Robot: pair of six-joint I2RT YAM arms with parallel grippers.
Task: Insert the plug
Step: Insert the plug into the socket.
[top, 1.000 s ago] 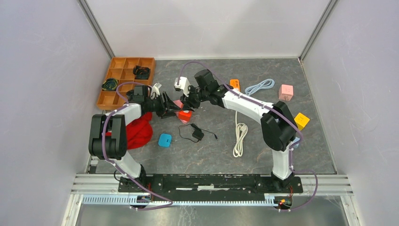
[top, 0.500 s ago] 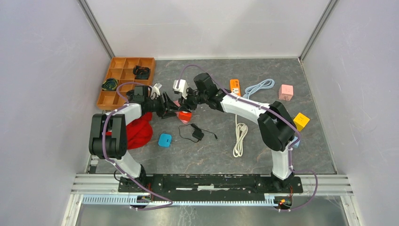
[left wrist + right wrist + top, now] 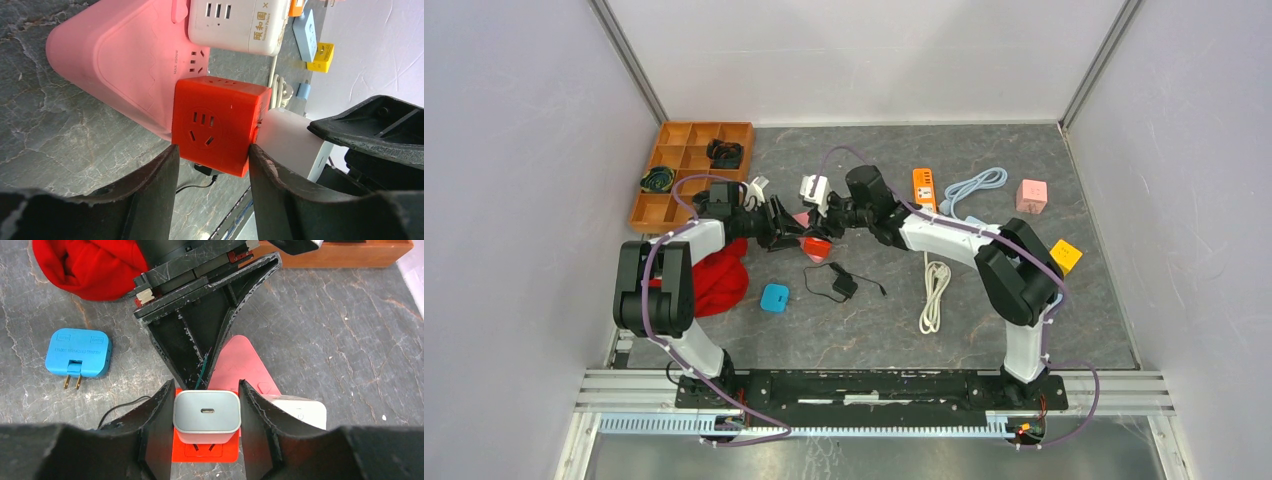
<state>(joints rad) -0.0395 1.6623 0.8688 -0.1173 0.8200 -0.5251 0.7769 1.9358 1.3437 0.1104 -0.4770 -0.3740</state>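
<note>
A red cube socket [image 3: 217, 132] sits on a pink power strip, and my left gripper [image 3: 212, 155] is shut on its two sides. The plug is a white charger block [image 3: 206, 415] with a small port on its back. My right gripper [image 3: 206, 397] is shut on it. The charger's front lies against one face of the red cube [image 3: 205, 450], its prongs hidden. From the left wrist the charger [image 3: 292, 142] shows flush against the cube's right side. In the top view both grippers meet at the cube [image 3: 816, 247].
The pink power strip [image 3: 120, 60] lies under the cube, and a white one [image 3: 235, 22] lies just behind the cube. Nearby are a blue adapter [image 3: 774, 297], a black adapter with cord [image 3: 839, 282], a red cloth [image 3: 722, 275], a white cable [image 3: 934, 290] and a wooden tray [image 3: 686, 165].
The right wrist has come down and slightly right, bringing the charger closer onto the red cube. The left arm has held still on the cube.
</note>
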